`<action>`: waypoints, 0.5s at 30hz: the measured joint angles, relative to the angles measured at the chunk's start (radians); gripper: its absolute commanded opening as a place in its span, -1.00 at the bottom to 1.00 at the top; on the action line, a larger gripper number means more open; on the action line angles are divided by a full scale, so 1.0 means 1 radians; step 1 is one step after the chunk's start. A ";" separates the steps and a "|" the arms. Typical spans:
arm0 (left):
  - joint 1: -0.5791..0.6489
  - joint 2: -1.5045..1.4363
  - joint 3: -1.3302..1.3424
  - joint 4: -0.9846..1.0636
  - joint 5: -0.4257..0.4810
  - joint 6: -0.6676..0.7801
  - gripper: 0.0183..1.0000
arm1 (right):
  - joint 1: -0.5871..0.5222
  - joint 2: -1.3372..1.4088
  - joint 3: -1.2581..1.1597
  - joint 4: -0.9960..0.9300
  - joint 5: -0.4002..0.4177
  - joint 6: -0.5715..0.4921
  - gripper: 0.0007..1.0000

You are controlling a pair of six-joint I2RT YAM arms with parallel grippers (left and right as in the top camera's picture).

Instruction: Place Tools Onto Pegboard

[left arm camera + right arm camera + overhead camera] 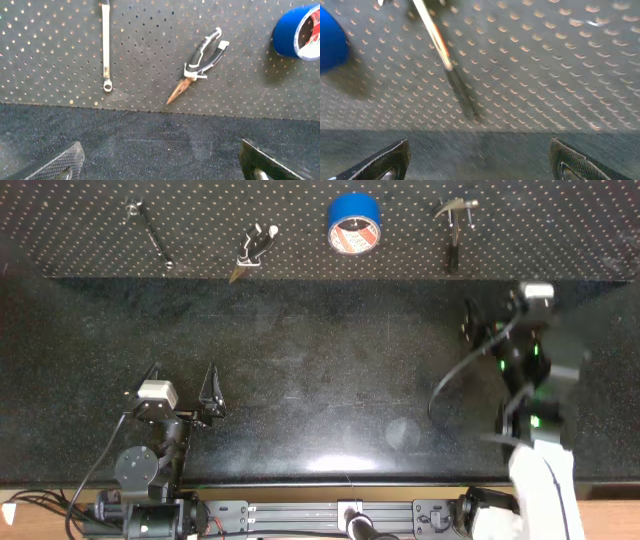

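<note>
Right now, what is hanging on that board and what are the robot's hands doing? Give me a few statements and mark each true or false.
1. Four things hang on the pegboard: a wrench, pliers, a blue tape roll and a hammer. True.
2. The left hand holds the pliers. False: it is open and empty above the dark worktop, and the pliers hang on the board.
3. The tape roll hangs between the pliers and the hammer. True.
4. The right hand is shut on the hammer. False: it is open and empty, and the hammer hangs on the board.
</note>
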 measured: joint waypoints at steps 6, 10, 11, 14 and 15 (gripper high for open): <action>0.000 -0.001 0.000 0.000 0.000 0.000 0.99 | 0.007 -0.606 -0.229 -0.269 0.098 0.000 0.82; 0.000 -0.001 0.000 0.001 0.000 0.000 0.99 | 0.024 -0.893 -0.237 -0.358 0.100 0.000 0.82; 0.000 -0.001 0.000 0.001 0.000 0.000 0.99 | 0.024 -0.970 -0.241 -0.403 0.100 0.000 0.82; 0.000 -0.001 0.000 0.001 0.000 0.000 0.99 | 0.024 -0.982 -0.255 -0.373 0.100 0.000 0.82; 0.000 -0.001 0.000 0.001 0.000 0.000 0.99 | 0.024 -0.983 -0.289 -0.328 0.100 0.000 0.93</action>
